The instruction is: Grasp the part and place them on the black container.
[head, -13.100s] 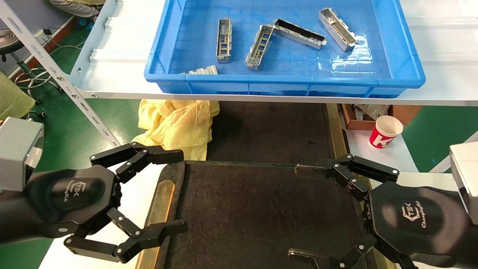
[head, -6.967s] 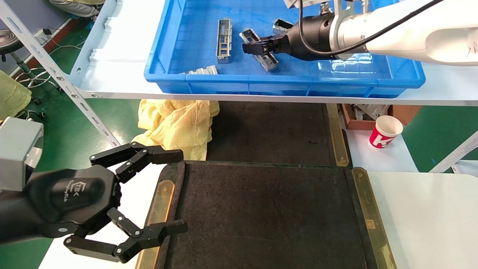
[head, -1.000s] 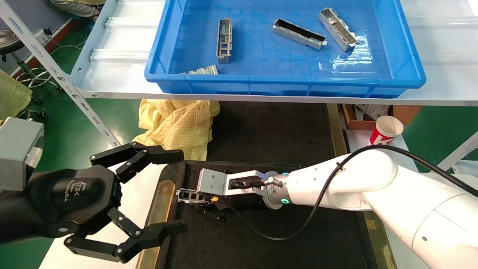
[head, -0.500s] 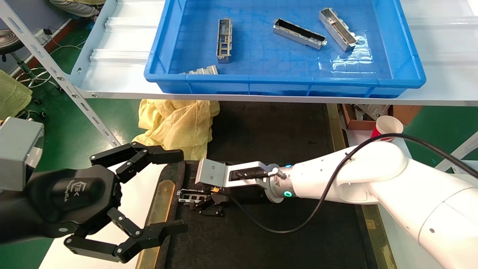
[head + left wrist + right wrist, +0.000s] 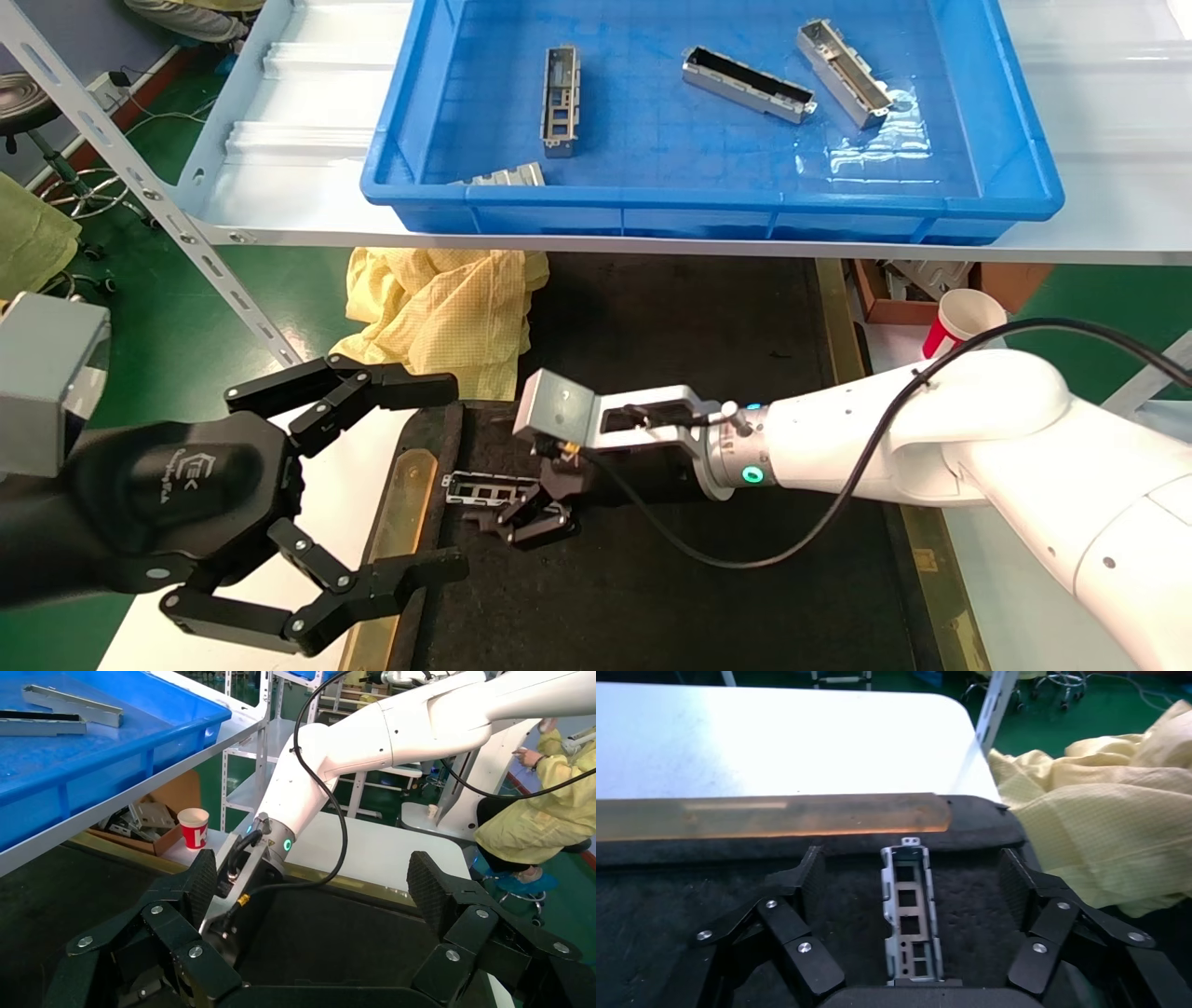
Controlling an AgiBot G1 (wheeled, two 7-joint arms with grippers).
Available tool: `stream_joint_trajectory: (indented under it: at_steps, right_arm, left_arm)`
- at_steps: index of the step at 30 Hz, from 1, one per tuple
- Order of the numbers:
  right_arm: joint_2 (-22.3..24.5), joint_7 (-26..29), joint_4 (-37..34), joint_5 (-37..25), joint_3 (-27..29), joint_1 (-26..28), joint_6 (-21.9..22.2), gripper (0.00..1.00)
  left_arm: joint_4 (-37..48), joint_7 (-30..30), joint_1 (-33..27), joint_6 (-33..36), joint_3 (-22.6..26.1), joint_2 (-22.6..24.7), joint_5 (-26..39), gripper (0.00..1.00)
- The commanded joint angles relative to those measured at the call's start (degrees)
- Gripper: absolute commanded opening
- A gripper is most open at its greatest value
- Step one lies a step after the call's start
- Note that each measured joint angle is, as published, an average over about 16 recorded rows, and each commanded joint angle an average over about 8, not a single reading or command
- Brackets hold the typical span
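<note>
The right pincer [image 5: 909, 952] has spread wide and let go: the part [image 5: 489, 486] now lies flat on the tray [image 5: 708, 596], near its left brass strip [image 5: 396, 522], no longer pinched as a second ago. This placement looks done. More parts wait in the crate [image 5: 708, 200]. The left pincer [image 5: 372, 485] hangs spread beside the tray.

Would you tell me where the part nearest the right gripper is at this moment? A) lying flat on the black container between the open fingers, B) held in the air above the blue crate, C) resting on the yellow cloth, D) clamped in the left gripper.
A: the part lies flat on the black container, with the right gripper open, its fingers apart on either side.
</note>
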Motion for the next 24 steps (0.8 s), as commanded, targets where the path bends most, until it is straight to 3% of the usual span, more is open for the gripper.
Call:
stream_joint_trajectory:
  at_steps: [1,8,24]
  right_arm:
    - [-0.2,-0.1,0.1,-0.1,-0.2,0.0,0.3,1.0]
    - [1.9,1.3,2.7,-0.6,2.9,-1.5,-0.9,1.0]
    - [12.8,8.5,14.9,-1.7,19.5,-9.6,-8.2,1.0]
  left_arm:
    - [0.0,0.0,0.0,0.0,0.0,0.0,0.0,1.0]
    - [0.0,0.0,0.0,0.0,0.0,0.0,0.0,1.0]
    - [0.0,0.0,0.0,0.0,0.0,0.0,0.0,1.0]
